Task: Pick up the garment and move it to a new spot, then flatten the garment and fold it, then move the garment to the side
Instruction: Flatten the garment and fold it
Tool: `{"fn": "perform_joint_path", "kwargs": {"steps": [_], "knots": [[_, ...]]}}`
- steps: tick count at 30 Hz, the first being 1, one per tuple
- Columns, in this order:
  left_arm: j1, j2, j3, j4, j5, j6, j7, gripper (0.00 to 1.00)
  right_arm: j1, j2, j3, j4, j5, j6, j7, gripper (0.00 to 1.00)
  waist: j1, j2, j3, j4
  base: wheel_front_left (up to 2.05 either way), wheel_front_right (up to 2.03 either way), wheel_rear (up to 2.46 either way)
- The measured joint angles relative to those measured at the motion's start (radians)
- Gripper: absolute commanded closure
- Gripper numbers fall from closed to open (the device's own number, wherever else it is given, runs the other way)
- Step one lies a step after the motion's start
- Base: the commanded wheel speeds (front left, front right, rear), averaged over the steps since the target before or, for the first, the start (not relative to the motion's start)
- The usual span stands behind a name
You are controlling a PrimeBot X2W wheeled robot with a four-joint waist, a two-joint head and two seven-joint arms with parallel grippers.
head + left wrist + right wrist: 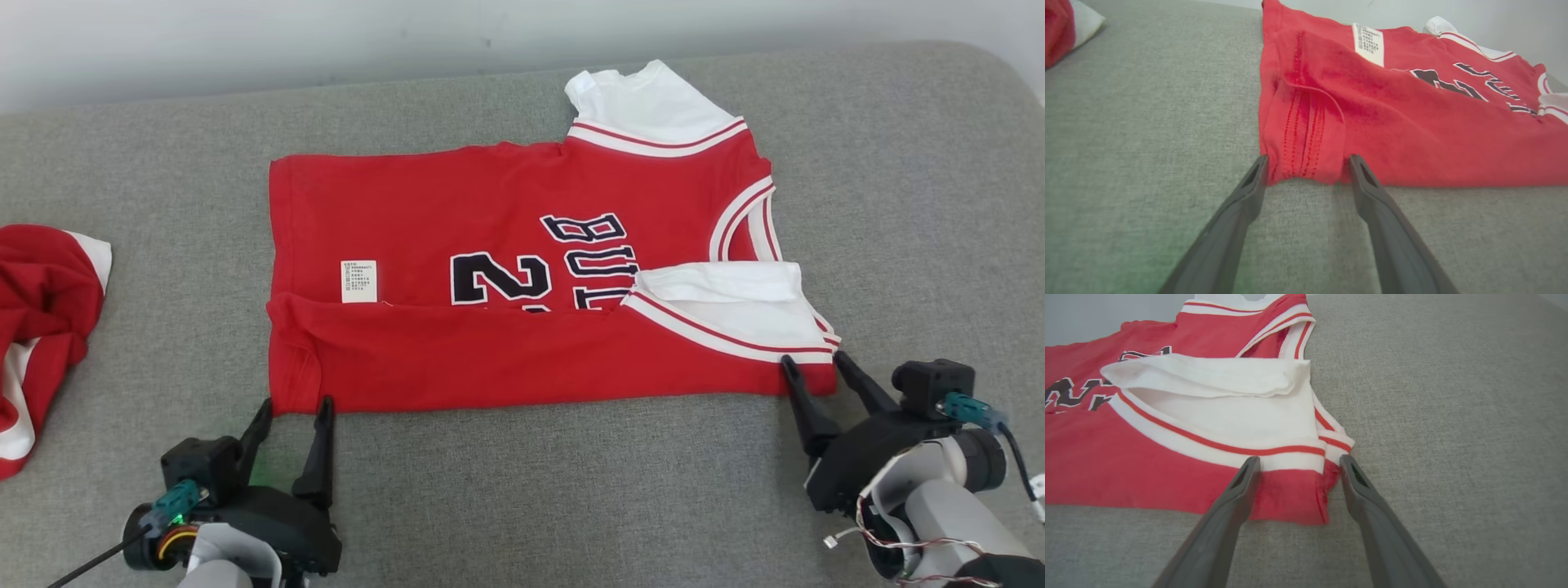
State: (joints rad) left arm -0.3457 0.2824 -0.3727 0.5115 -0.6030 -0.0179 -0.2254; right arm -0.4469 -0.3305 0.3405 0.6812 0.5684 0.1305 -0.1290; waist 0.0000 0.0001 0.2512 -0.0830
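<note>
The garment point(522, 269) is a red jersey with white sleeves and dark lettering, lying flat on the grey cushion with its near long edge folded up over the body. My left gripper point(295, 406) stands open at the jersey's near left corner point(1302, 163), fingers either side of the hem. My right gripper point(812, 363) is open at the near right corner point(1294, 498), its fingers straddling the red cloth below the white sleeve point(1220, 400). Neither gripper holds any cloth.
A second red and white garment point(41, 327) lies crumpled at the cushion's left edge, also seen as a red heap point(1061, 28) in the left wrist view. Bare grey cushion point(555, 490) stretches in front of the jersey. A pale wall point(245, 33) runs behind.
</note>
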Motion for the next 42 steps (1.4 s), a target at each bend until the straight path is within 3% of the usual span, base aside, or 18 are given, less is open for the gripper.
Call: {"fn": "perform_joint_path", "kwargs": {"steps": [2,3,4,5,6,13,19,29,35,36,37,38,42], "knots": [[-0.013,-0.008,-0.003,0.027,-0.002,-0.009,0.001,0.00,-0.012,0.013,0.005,0.020,0.000,0.000,-0.001,0.00,0.0000,0.0000,0.002,-0.001,0.00,0.00,0.00],[-0.020,-0.011,-0.005,0.041,-0.005,-0.011,0.003,0.13,-0.018,0.020,0.005,0.033,0.004,0.000,-0.001,0.00,0.0000,0.0000,0.003,-0.001,0.00,0.00,0.00],[-0.027,-0.013,-0.005,0.056,-0.006,-0.015,0.002,0.60,-0.026,0.026,0.006,0.045,0.009,0.000,-0.003,0.66,0.0000,0.0000,0.002,-0.001,0.00,0.00,0.00],[-0.030,-0.016,-0.004,0.066,-0.006,-0.014,-0.002,0.76,-0.030,0.031,0.007,0.054,0.010,0.000,-0.006,0.94,0.0000,0.0000,0.001,-0.001,0.00,0.00,0.00],[-0.033,-0.018,-0.003,0.077,-0.006,-0.015,-0.004,1.00,-0.034,0.036,0.008,0.064,0.012,0.000,-0.016,1.00,0.0000,0.0000,0.000,-0.001,0.00,0.00,0.00],[-0.037,-0.031,0.008,0.103,-0.014,-0.035,-0.021,1.00,-0.037,0.055,0.002,0.107,0.039,0.000,-0.066,1.00,0.0000,0.0000,-0.027,0.002,0.00,0.00,0.00],[0.047,-0.047,0.023,0.044,-0.018,-0.035,-0.033,1.00,0.031,0.033,-0.015,0.068,0.038,0.000,-0.104,1.00,0.0000,0.0000,-0.079,0.007,0.00,0.00,0.00],[0.248,-0.050,0.043,-0.106,-0.017,0.004,-0.034,1.00,0.273,0.015,-0.113,-0.119,0.015,0.002,-0.084,1.00,-0.0001,-0.0001,-0.154,0.019,0.00,0.00,0.00],[0.322,-0.050,0.030,-0.160,-0.014,0.027,-0.034,1.00,0.415,0.049,-0.211,-0.265,-0.041,0.002,-0.012,1.00,-0.0001,-0.0001,-0.159,0.037,0.00,0.00,0.00],[0.327,-0.052,0.027,-0.163,-0.014,0.027,-0.034,0.73,0.433,0.057,-0.227,-0.282,-0.054,0.001,0.005,1.00,-0.0002,-0.0001,-0.159,0.038,0.00,0.00,0.00],[0.328,-0.052,0.023,-0.164,-0.013,0.027,-0.033,0.51,0.448,0.063,-0.240,-0.298,-0.075,0.001,0.016,1.00,-0.0002,-0.0001,-0.158,0.040,0.00,0.00,0.00],[0.327,-0.052,0.019,-0.166,-0.006,0.028,-0.033,0.00,0.463,0.068,-0.256,-0.318,-0.100,0.001,0.017,0.03,-0.0001,-0.0001,-0.158,0.042,0.00,0.00,0.00],[0.324,-0.053,0.025,-0.172,0.015,0.036,-0.033,0.00,0.488,0.101,-0.304,-0.393,-0.153,0.001,0.036,0.00,0.0000,-0.0001,-0.158,0.046,0.00,0.00,0.00]]}}
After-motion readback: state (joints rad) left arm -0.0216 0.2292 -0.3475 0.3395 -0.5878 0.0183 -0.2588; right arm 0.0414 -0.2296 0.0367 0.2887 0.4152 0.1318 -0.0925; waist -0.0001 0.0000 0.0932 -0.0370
